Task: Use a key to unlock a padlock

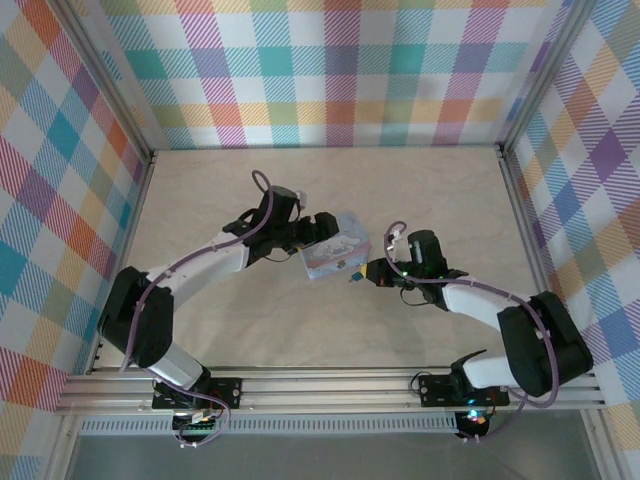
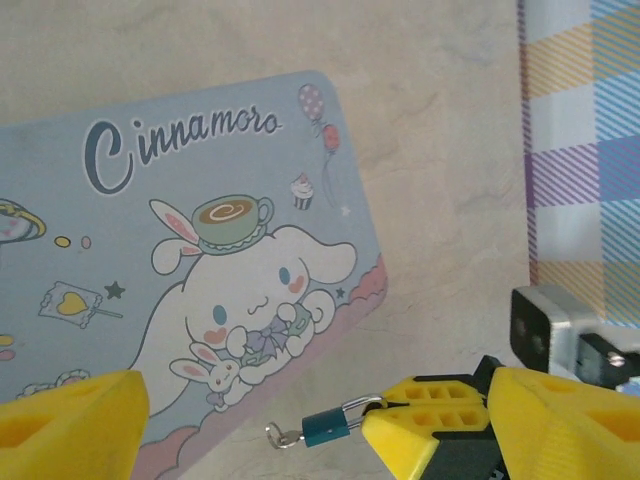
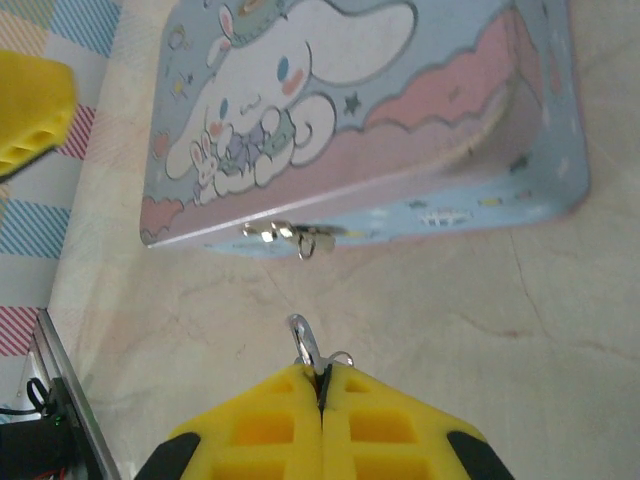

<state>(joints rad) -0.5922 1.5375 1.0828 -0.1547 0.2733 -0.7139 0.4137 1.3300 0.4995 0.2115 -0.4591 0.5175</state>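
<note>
Mostly the danger lies in how little there is to hold: the tiny blue-bodied padlock with its thin metal shackle (image 2: 325, 428) sits at the very tips of the right fingers (image 3: 260, 430). It is just off the front edge of the pale blue rectangular tin box printed with a long-eared cartoon character (image 2: 200, 200), and apart from the tin's small metal clasp (image 3: 290, 235), which carries nothing. A pinch on so thin a piece of metal could let the padlock swivel or drop onto the pale marbled surface (image 2: 450, 150) if anything brushes it. The left fingers (image 2: 70, 425) hang above the tin, higher than the padlock, so a careless approach could strike the right fingers instead of the lock, or shove the tin. The small dark metal key is the other worry: I cannot pick it out for certain. A hooked sliver at the padlock's far end may be it, and if so it looks easy to knock loose. The right fingers are pressed fully together with a bright hooked bit of metal poking out between their tips — the shackle by the look of it, though which part is pinched I cannot tell. The left fingers are spread wide and hold nothing.
</note>
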